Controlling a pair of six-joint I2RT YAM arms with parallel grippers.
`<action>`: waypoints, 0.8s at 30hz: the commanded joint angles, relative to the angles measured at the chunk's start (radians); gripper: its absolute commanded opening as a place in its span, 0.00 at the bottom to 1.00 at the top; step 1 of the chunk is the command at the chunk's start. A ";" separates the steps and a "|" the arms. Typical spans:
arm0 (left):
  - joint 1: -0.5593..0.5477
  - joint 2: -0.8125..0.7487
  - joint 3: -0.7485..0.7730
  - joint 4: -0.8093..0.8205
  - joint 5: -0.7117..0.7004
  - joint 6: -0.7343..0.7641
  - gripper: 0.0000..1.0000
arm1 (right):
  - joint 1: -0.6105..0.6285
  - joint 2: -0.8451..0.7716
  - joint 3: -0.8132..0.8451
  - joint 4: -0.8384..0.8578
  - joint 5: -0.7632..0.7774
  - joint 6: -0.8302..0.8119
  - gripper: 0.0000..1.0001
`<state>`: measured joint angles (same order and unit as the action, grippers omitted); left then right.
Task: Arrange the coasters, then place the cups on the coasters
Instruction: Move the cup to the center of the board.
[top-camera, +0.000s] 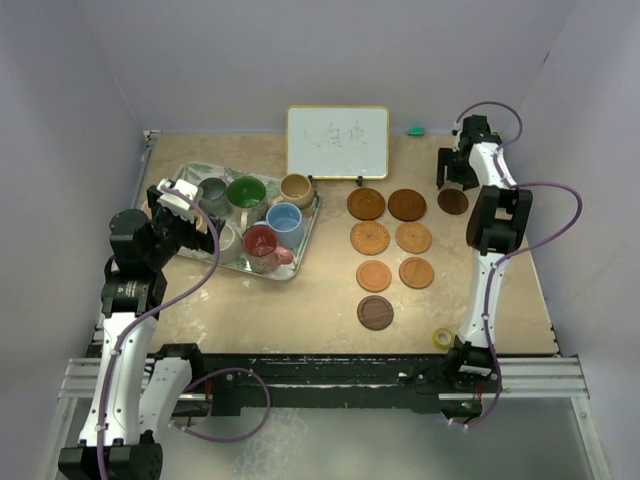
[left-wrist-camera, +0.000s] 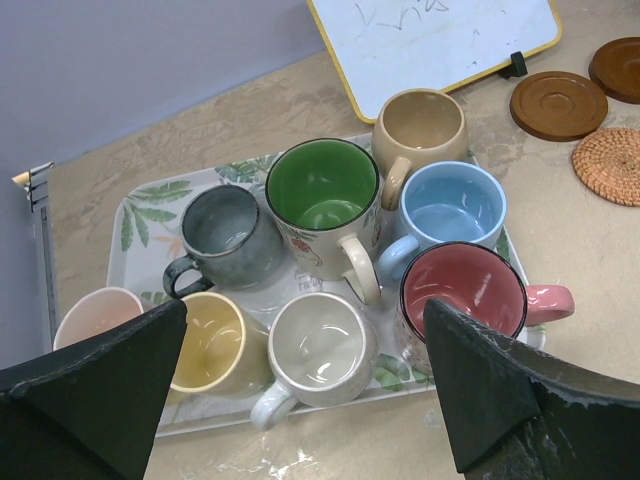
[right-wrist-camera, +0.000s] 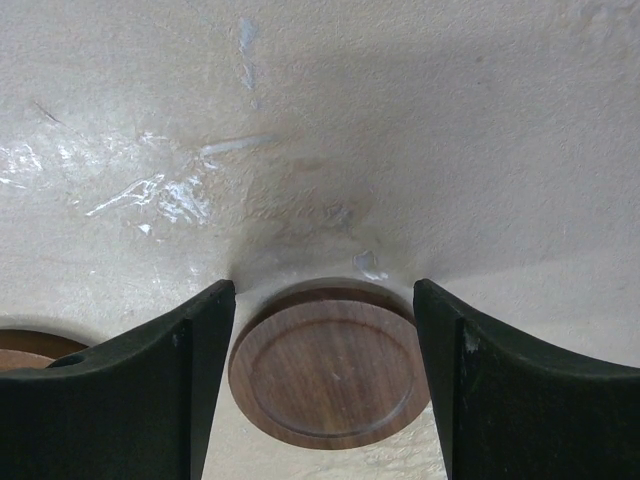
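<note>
The left tool (left-wrist-camera: 305, 320), jaws wide apart and empty, hovers over the leaf-patterned tray (left-wrist-camera: 125, 215), which holds eight mugs (left-wrist-camera: 322, 185). Right of the tray lie seven coasters (top-camera: 370, 238). Farther right, the right tool (right-wrist-camera: 322, 290), jaws apart, flanks a dark brown coaster (right-wrist-camera: 330, 375).

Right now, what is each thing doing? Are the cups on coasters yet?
Cups: eight, upright on the tray, none on coasters.
Tray: flat, full of cups.
Coasters: seven flat in two columns, bare.
Left gripper: open, above the cups.
Right gripper: fingers either side of the dark coaster, grip unclear.
Dark coaster: flat on the table.
</note>
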<state>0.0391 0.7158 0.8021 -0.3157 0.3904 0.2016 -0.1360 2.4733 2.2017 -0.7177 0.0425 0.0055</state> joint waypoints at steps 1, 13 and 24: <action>0.007 -0.009 -0.001 0.033 0.015 0.007 0.99 | -0.014 -0.011 0.021 -0.047 -0.024 0.010 0.74; 0.007 -0.011 0.003 0.036 0.023 0.001 0.99 | -0.019 -0.092 -0.100 -0.053 -0.033 -0.042 0.68; 0.007 -0.022 0.004 0.031 0.030 -0.004 0.99 | -0.019 -0.222 -0.314 -0.029 0.004 -0.121 0.62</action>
<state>0.0391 0.7113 0.8021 -0.3157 0.3946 0.2012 -0.1516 2.3371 1.9701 -0.7246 0.0147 -0.0616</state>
